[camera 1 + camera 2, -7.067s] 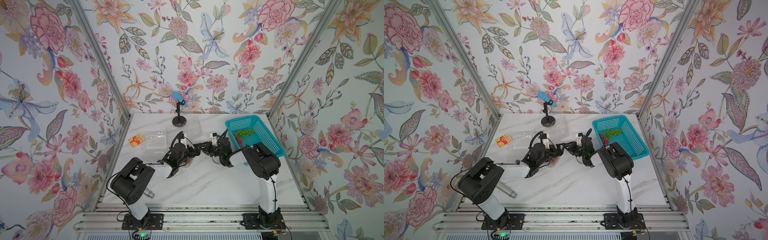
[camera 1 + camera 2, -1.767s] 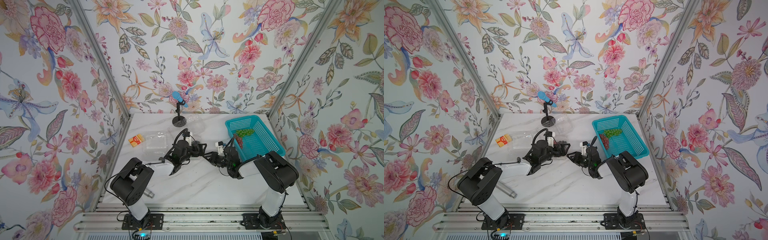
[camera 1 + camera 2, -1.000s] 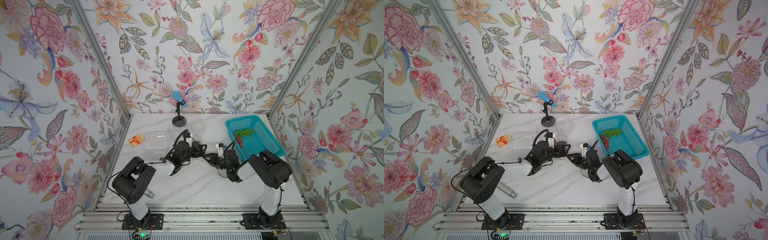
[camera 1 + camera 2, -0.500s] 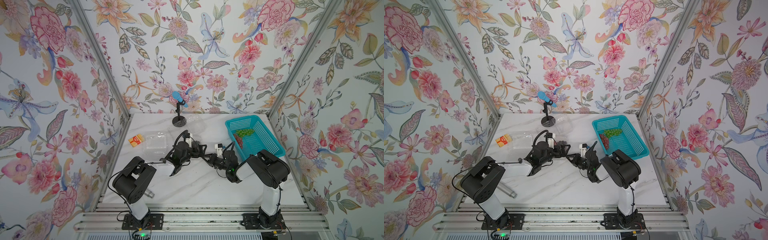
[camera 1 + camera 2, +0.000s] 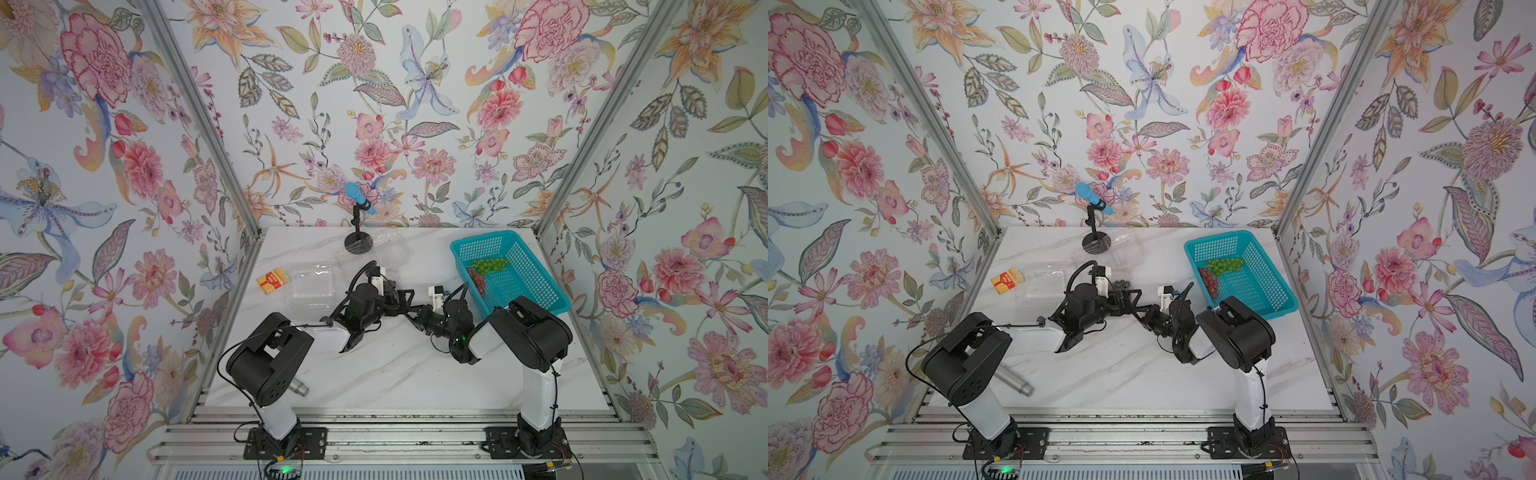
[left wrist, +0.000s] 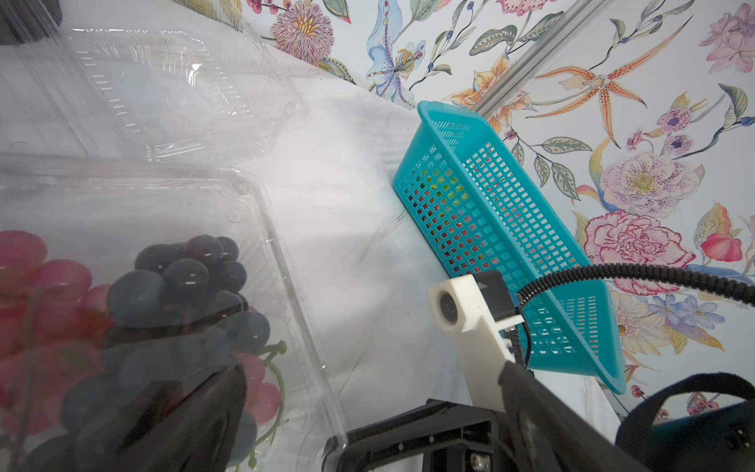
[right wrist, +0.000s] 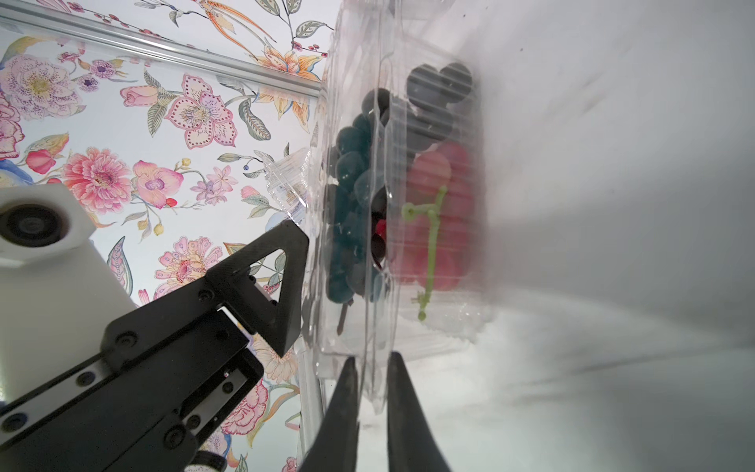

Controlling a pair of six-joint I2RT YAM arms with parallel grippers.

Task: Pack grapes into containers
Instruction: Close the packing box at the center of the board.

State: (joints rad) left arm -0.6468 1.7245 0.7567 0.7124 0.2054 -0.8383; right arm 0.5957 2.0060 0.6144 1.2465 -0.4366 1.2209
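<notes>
Two bunches already sit inside the clear thin-plastic clamshell box (image 7: pixel 429 323) that lies near the middle of the white marble table (image 5: pixel 374 374), a little toward its far edge: a dark purple-black bunch of grapes (image 6: pixel 179 278) and a red-pink bunch (image 7: pixel 443 229) beside it. The lid looks folded over them, so the step in hand is probably snapping it shut. The right gripper (image 7: pixel 372 363) stands narrow, its jaws astride the box's lip and seemingly pinching it. The left gripper (image 5: pixel 1133 300) is spread wide and holds nothing; one of its fingers (image 7: pixel 282 286) rests against the lid.

To do this well, the right gripper should only steady the lip, not pull, since such thin plastic buckles. The left finger had better press along the rim rather than mid-lid on the berries. The pale green stem (image 7: pixel 431 245) lies near the seam and could get trapped.

A green bunch (image 5: pixel 490 264) and another red bunch (image 5: pixel 477 282) wait in the teal perforated plastic basket (image 5: pixel 528 291) by the table's right edge. One more clear clamshell (image 5: pixel 309 286) lies toward the far left corner, another (image 5: pixel 386 249) by the far edge.
</notes>
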